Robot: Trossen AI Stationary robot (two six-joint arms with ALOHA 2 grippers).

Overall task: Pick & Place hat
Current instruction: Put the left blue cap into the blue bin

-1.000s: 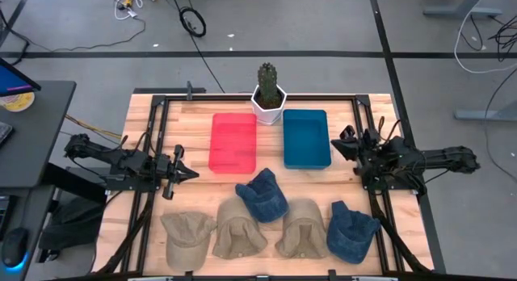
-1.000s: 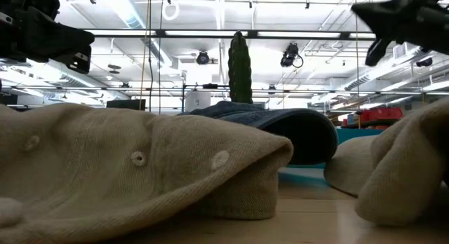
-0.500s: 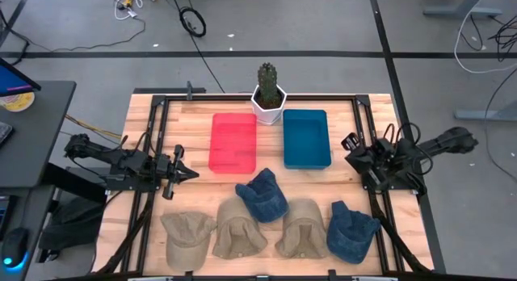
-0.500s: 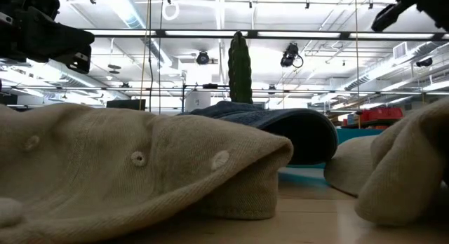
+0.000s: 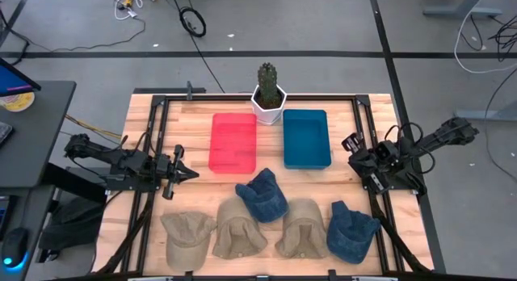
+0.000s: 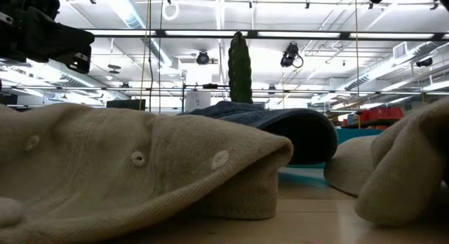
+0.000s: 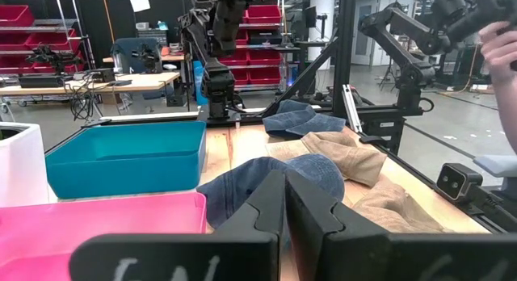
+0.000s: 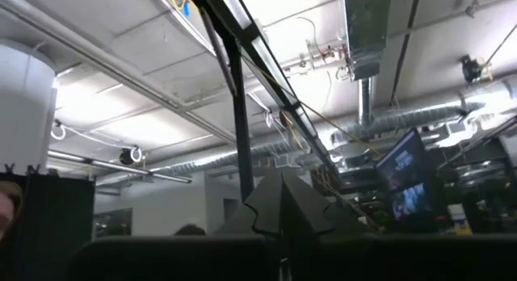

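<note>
Five hats lie crown-up along the table's near side: a tan cap (image 5: 187,236), a tan hat (image 5: 239,228), a blue denim hat (image 5: 262,195) resting partly on its tan neighbours, another tan hat (image 5: 303,228) and a second blue hat (image 5: 351,230). My left gripper (image 5: 191,174) hovers shut left of the middle blue hat, which shows in its wrist view (image 7: 275,180). My right gripper (image 5: 349,142) is shut by the blue tray's right side, raised and pointing at the ceiling (image 8: 283,202).
A red tray (image 5: 234,141) and a blue tray (image 5: 307,138) sit side by side at the table's middle. A cactus in a white pot (image 5: 269,95) stands behind them at the far edge. Black frame rails (image 5: 153,144) run along both sides.
My right gripper has risen and tipped upward, leaving the top of the low view, while its arm folded back at the elbow. The left arm and all hats stay put.
</note>
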